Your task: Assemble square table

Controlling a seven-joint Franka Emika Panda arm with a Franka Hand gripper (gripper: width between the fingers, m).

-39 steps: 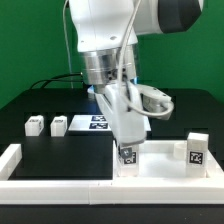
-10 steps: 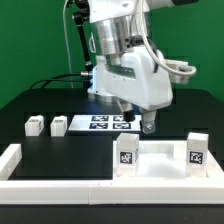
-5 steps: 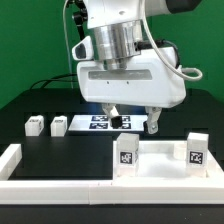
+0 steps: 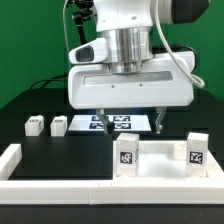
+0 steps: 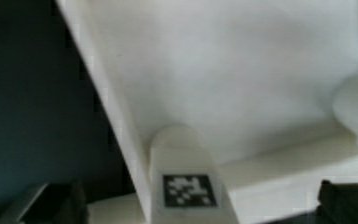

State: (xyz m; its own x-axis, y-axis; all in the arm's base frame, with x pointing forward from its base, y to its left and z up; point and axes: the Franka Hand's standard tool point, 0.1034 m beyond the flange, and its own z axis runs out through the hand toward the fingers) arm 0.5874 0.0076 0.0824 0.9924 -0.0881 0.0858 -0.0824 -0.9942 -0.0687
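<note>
Jaws are spread wide with nothing between them, and the gripper [image 4: 129, 121] is hovering clear of everything. The tabletop [image 4: 158, 170] lies near right, tucked into the rail [image 4: 50, 186] corner. Two upright legs [image 4: 126, 155] stand on it, and two loose legs [image 4: 34, 125] sit far left.

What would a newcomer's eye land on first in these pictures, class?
The robot's big white hand fills the middle of the exterior view, fingers spread wide and holding nothing. Below it, toward that view's right, two tagged legs stand upright on the white tabletop; two loose legs lie at its left.
</note>
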